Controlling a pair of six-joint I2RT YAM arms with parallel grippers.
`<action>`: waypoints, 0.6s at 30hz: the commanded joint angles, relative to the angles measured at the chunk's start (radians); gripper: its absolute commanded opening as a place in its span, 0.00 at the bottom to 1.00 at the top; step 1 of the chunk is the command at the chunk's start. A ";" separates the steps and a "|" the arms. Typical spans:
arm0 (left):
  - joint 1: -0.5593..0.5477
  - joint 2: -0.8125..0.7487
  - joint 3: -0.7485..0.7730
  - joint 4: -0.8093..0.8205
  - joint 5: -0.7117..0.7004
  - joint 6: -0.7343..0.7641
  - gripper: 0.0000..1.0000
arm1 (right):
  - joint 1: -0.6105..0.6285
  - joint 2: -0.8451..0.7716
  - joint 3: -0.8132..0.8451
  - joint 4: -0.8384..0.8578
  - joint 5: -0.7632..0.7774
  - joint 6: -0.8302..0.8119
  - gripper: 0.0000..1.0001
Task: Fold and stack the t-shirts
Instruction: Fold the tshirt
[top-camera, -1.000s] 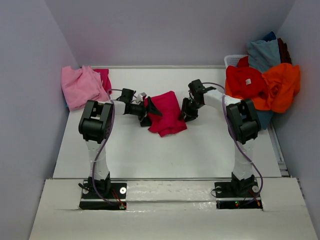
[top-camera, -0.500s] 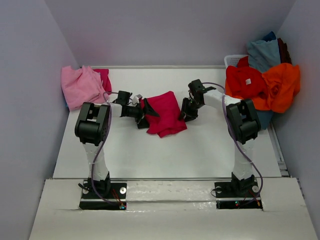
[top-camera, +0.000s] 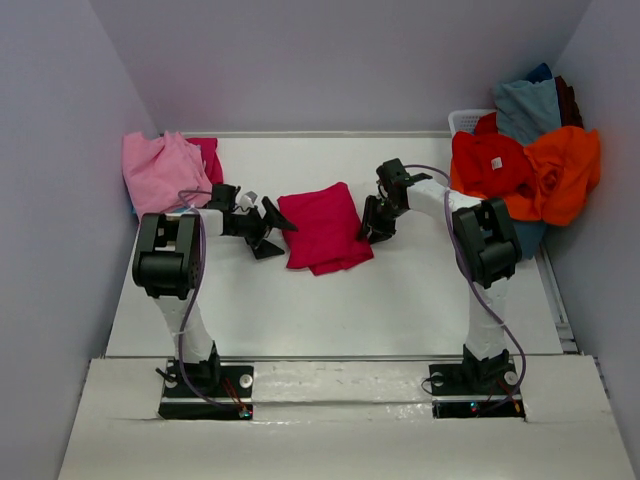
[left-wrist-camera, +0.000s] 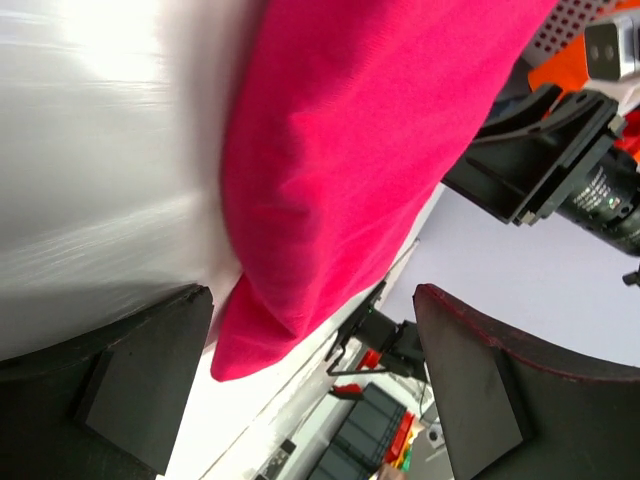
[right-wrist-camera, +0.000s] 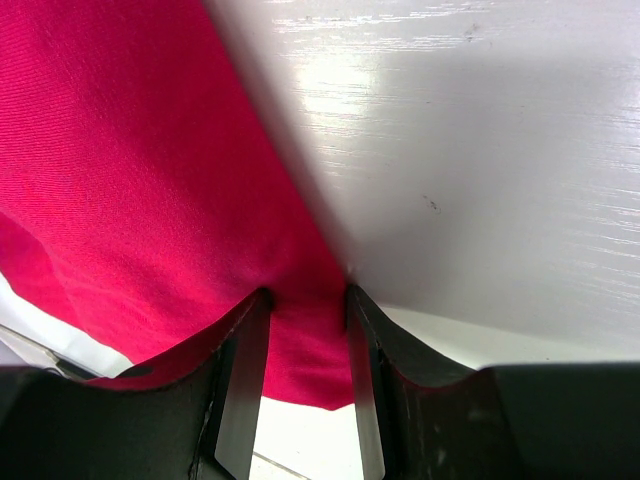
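A folded crimson-magenta t-shirt (top-camera: 322, 228) lies flat in the middle of the table (top-camera: 400, 290). My left gripper (top-camera: 272, 236) stands open just off the shirt's left edge, apart from it. In the left wrist view the shirt (left-wrist-camera: 340, 150) lies ahead of the left gripper (left-wrist-camera: 312, 300), whose wide jaws hold nothing. My right gripper (top-camera: 372, 228) is at the shirt's right edge. In the right wrist view the right gripper (right-wrist-camera: 305, 300) has its jaws shut on a fold of the crimson cloth (right-wrist-camera: 130, 180).
A light pink t-shirt (top-camera: 160, 172) lies at the back left over another magenta one (top-camera: 208, 155). At the back right a white basket (top-camera: 465, 120) holds a pile with red (top-camera: 490, 165), orange (top-camera: 560, 170) and grey-blue (top-camera: 525, 105) t-shirts.
My left arm has drawn back to the left, away from the shirt's left edge, and that edge now lies flat. The right gripper has not moved.
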 joint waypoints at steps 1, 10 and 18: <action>0.047 0.031 -0.013 -0.110 -0.301 0.099 0.99 | 0.009 0.004 0.014 0.000 0.000 -0.016 0.42; 0.068 0.138 0.168 -0.175 -0.364 0.131 0.99 | 0.009 -0.003 0.012 -0.012 0.004 -0.022 0.42; 0.068 0.201 0.291 -0.284 -0.399 0.164 0.99 | 0.009 -0.010 0.017 -0.024 0.015 -0.032 0.42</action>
